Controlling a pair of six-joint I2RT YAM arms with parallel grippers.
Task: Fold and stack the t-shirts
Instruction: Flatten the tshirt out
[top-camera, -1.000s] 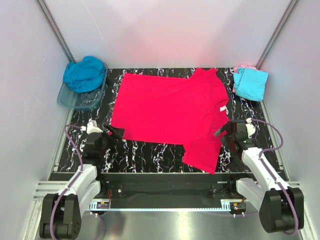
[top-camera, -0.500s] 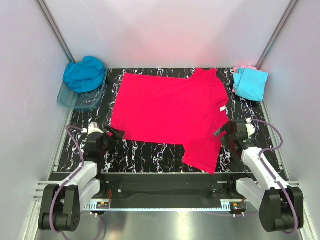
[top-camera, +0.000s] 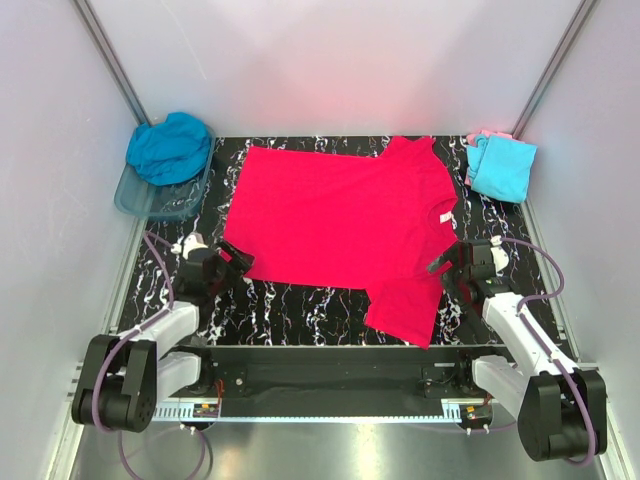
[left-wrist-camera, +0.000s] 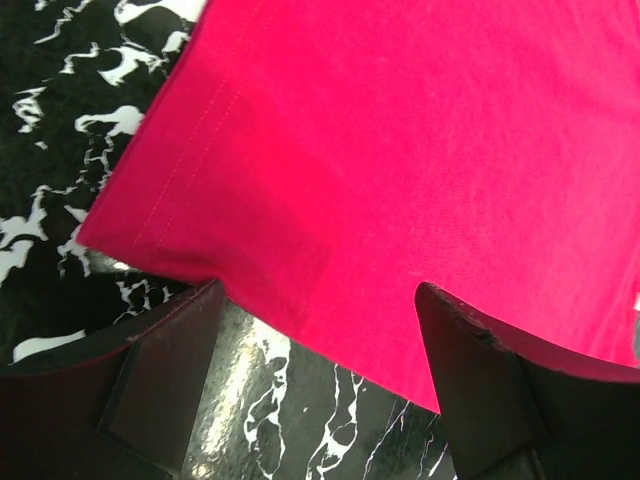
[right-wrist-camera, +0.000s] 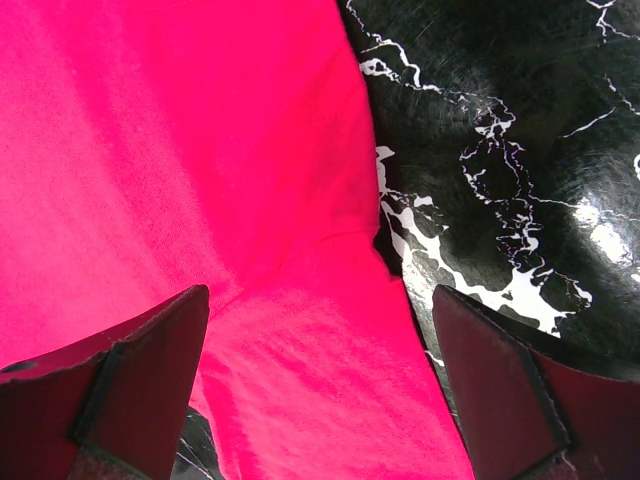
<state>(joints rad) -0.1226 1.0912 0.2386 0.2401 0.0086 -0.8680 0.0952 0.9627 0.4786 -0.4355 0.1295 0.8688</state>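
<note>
The bright pink-red t-shirt (top-camera: 340, 220) lies spread flat on the black marbled table, collar to the right, one sleeve hanging toward the front edge. My left gripper (top-camera: 238, 262) is open at the shirt's near-left hem corner; in the left wrist view that hem (left-wrist-camera: 300, 250) lies just beyond the open fingers (left-wrist-camera: 160, 370). My right gripper (top-camera: 443, 268) is open over the near sleeve's join; the right wrist view shows the cloth (right-wrist-camera: 250, 250) between its fingers (right-wrist-camera: 150, 370). The teal-blue shirt (top-camera: 170, 148) is heaped on the tub. The light cyan shirt (top-camera: 500, 167) lies folded on the pale pink one (top-camera: 487, 135).
A clear bluish plastic tub (top-camera: 150, 200) stands at the back left under the teal shirt. White walls with metal rails close in the table on three sides. Bare marbled table (top-camera: 290, 310) shows along the front edge.
My left gripper has moved forward and right, up to the shirt's near-left hem corner. The right gripper and the shirt have barely moved.
</note>
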